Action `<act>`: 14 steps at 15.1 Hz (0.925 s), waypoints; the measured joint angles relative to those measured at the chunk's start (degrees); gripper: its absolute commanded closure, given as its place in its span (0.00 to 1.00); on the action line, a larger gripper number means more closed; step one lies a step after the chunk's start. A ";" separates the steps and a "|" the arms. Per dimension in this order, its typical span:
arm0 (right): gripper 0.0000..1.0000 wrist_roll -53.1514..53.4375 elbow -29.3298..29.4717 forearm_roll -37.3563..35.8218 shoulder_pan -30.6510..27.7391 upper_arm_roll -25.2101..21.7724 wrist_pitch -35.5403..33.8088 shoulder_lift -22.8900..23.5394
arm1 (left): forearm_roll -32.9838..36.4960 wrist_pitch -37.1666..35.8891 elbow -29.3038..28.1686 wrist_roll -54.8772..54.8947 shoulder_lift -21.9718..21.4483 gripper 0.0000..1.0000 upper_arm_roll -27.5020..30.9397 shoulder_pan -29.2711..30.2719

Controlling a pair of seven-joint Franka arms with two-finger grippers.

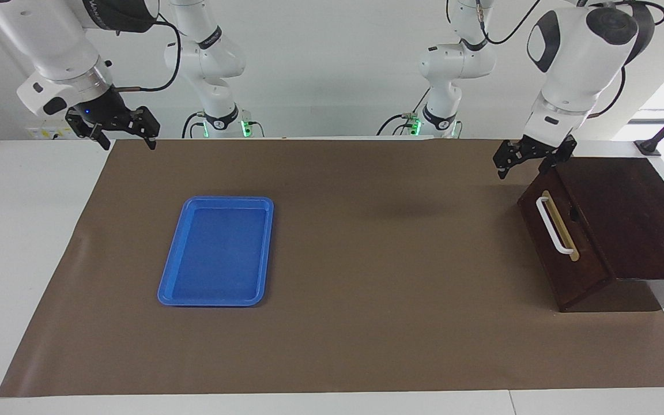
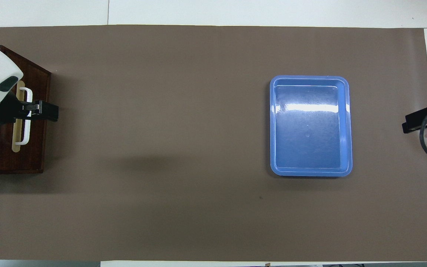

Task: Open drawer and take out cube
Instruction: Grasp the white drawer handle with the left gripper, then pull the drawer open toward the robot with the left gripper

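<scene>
At left arm's end, shut drawer (image 1: 568, 242) faces right arm's end (handle (image 1: 553, 223) lengthwise front-to-back); both grippers' fingers spread.

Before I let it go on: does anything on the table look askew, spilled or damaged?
Nothing stands out. The drawer is shut and intact, the blue tray lies flat, empty. Left gripper hangs open over the drawer; right gripper waits open.

A plain white wall (image 1: 332, 69) backs the white table (image 1: 26, 230) (brown mat (image 1: 366, 334) over it).
</scene>
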 measured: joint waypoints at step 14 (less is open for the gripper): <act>0.00 0.00 0.00 0.00 0.00 0.00 0.00 0.00 | 9.62 19.26 -10.76 7.29 7.90 0.00 0.61 3.90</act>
